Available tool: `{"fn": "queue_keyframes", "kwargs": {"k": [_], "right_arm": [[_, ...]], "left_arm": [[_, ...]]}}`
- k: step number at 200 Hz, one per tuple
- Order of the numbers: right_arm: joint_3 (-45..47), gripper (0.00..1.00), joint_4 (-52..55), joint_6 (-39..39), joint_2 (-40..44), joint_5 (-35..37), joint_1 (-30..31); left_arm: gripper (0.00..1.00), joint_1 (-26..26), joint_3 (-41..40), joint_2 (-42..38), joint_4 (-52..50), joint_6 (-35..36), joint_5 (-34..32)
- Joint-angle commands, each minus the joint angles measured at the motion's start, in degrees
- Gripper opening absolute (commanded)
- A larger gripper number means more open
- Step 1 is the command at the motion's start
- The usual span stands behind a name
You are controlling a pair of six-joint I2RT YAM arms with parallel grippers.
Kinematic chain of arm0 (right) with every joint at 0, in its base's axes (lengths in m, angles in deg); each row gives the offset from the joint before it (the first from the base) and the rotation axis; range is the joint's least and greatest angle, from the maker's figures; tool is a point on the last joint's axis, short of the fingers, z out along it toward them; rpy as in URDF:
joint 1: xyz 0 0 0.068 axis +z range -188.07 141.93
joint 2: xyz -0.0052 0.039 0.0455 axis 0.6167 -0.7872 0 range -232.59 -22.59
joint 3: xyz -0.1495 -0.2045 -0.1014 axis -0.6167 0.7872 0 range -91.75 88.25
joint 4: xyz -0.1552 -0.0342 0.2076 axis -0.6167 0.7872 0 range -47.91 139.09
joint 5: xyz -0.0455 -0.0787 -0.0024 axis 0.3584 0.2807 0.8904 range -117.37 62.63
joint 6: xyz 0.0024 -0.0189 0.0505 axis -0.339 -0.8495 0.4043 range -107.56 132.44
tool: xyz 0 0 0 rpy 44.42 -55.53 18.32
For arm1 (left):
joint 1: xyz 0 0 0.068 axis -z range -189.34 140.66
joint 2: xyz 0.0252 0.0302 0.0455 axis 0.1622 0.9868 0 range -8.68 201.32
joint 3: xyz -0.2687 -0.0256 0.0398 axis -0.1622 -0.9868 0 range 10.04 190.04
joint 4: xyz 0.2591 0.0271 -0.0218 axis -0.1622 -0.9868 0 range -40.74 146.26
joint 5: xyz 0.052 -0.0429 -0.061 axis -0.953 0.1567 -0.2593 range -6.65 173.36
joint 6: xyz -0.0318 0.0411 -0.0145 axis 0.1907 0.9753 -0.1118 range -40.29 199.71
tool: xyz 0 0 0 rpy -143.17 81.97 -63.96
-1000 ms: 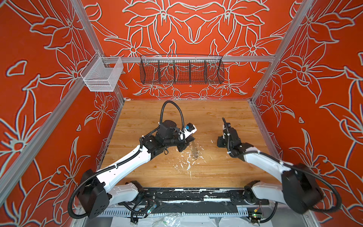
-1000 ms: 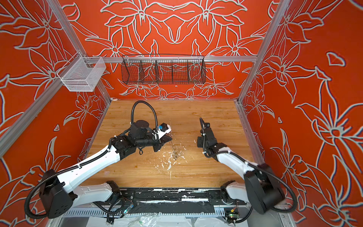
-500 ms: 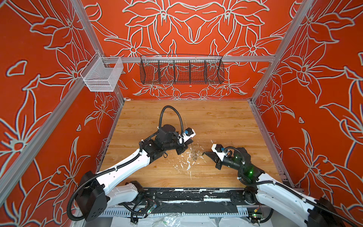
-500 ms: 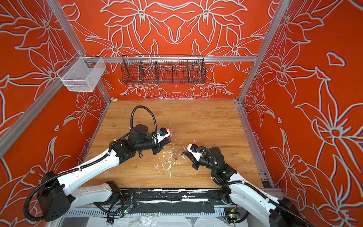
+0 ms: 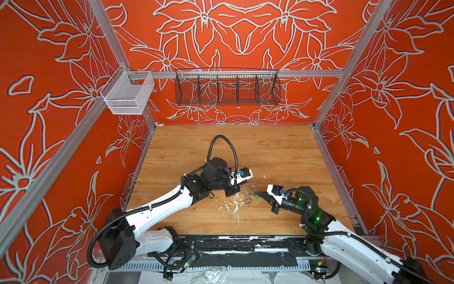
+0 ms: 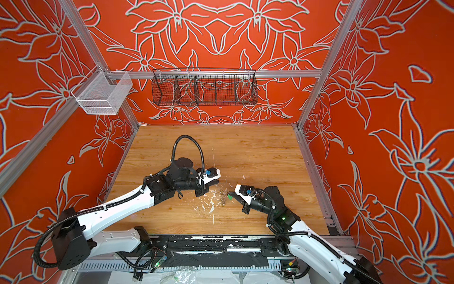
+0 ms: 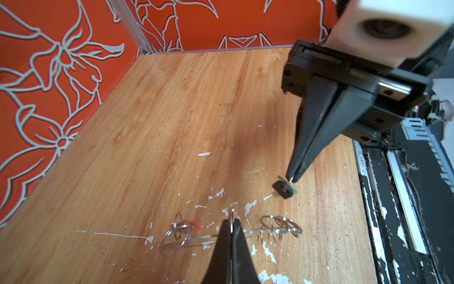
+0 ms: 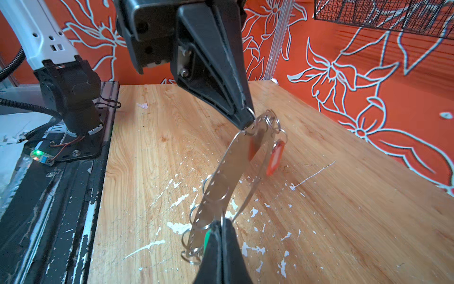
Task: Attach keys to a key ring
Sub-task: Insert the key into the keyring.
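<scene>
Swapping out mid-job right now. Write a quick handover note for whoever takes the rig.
Left gripper: shut on a small split ring on the key ring, holding it tilted.
Right gripper: shut on the green-tagged key, close beside the key ring.
Done: the orange-red key hangs on the key ring.
To do: thread the green-tagged key on.
</scene>
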Motion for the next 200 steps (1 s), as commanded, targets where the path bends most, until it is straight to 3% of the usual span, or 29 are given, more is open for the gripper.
{"fn": "queue_keyframes", "kwargs": {"k": [1,27,46,61,89,107,125,153,200], "right_arm": [[-2.11,0.00,1.14,1.48,1.52,0.43,0.46],[-3.07,0.00,2.25,8.60,2.57,4.67,0.40],[-4.13,0.00,4.39,18.01,2.48,10.61,0.44],[-4.09,0.00,5.59,24.04,2.86,11.34,0.39],[-3.87,0.00,10.13,34.18,7.27,14.63,0.41],[-5.28,0.00,15.80,40.34,9.56,20.68,0.40],[-7.75,0.00,17.11,35.80,8.37,12.42,0.42],[-7.43,0.00,5.49,37.48,3.86,0.39,0.64],[-7.52,0.00,-0.40,34.81,0.05,-0.65,4.71]], "left_arm": [[0.00,2.47,1.48,0.67,-1.36,5.62,-0.86],[0.00,4.10,1.18,0.56,-1.68,8.04,-1.61],[0.00,4.72,0.72,0.19,-1.54,8.93,-1.36],[0.00,4.90,0.28,-0.17,-0.98,9.42,-0.81],[0.00,5.54,-0.75,-0.65,0.27,10.32,-1.40],[0.00,5.93,-0.89,-0.92,0.84,9.82,-2.37],[0.00,6.07,-0.84,-1.26,0.97,9.10,-3.17],[0.00,6.61,-1.59,-1.92,2.49,8.87,-4.87],[0.00,8.15,-2.91,-3.52,4.67,8.56,-10.46]]}}
